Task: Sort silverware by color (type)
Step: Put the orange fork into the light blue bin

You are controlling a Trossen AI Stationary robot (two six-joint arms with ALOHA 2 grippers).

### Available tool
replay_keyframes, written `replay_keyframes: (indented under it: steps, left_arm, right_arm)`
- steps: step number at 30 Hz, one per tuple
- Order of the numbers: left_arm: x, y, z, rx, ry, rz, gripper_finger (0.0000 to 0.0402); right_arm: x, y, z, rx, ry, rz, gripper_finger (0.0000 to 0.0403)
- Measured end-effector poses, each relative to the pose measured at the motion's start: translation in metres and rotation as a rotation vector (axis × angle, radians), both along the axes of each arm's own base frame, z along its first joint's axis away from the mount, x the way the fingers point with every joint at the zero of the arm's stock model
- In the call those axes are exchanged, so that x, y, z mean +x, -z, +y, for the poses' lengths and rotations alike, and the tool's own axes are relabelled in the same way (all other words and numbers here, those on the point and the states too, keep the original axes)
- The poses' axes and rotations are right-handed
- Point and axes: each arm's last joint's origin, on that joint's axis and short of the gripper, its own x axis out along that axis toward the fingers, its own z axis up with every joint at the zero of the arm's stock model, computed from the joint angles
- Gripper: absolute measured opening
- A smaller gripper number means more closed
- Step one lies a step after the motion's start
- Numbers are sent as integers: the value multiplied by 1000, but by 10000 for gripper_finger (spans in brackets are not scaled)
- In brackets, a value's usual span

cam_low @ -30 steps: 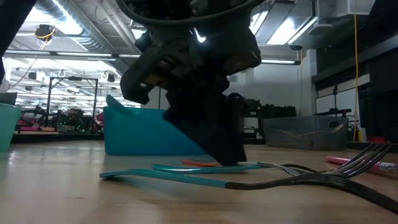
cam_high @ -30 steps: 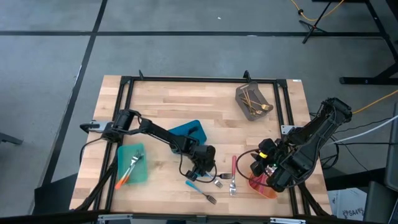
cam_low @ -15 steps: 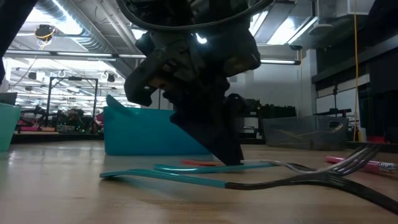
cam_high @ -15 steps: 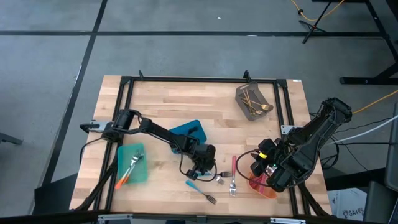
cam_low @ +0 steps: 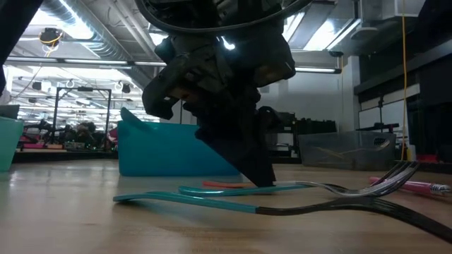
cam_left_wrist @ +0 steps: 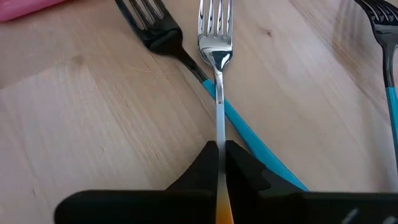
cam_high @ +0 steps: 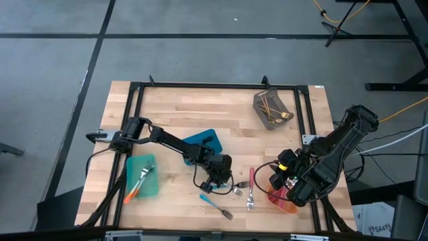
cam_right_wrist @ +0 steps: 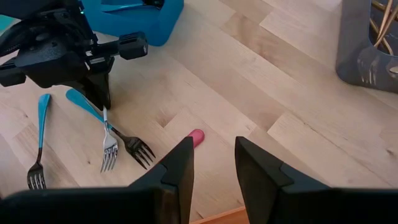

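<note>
My left gripper (cam_high: pixel 219 179) is down on the table at the near middle, shut on an orange-handled fork (cam_left_wrist: pixel 216 56). That fork crosses over the blue handle of a dark fork (cam_left_wrist: pixel 163 34). A second blue-handled fork (cam_left_wrist: pixel 387 74) lies beside them, and a pink-handled fork (cam_high: pixel 251 182) lies to the right. My right gripper (cam_right_wrist: pixel 214 168) hangs open and holds nothing, above the orange bin (cam_high: pixel 284 202) at the near right. My left gripper pinches the fork between its two fingers where the silver neck (cam_left_wrist: pixel 219 134) meets the orange handle (cam_left_wrist: pixel 221 210). The fingers (cam_low: pixel 258 169) slant down from the table's left and far side. The fork runs on ahead of them, low over the table, lying across the blue handle (cam_left_wrist: pixel 245 127).
A teal bin (cam_high: pixel 142 175) with orange-handled forks sits at the near left. A blue bin (cam_high: pixel 204 142) stands just behind my left arm. A grey bin (cam_high: pixel 271 107) with gold utensils is at the far right. A black frame (cam_high: pixel 200 86) edges the table.
My left gripper has shut on the orange-handled fork while staying in place. The fork's head has shifted a little on the table. My right arm has kept still.
</note>
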Motion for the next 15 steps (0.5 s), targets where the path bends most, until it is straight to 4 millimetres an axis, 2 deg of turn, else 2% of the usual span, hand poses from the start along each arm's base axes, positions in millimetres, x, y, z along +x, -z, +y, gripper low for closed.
replay_keyframes:
  steps: [15]
  left_arm:
    - [-1, -4, 0, 3, -7, -5, 6]
  right_arm:
    - [0, 0, 0, 2, 0, -2, 104]
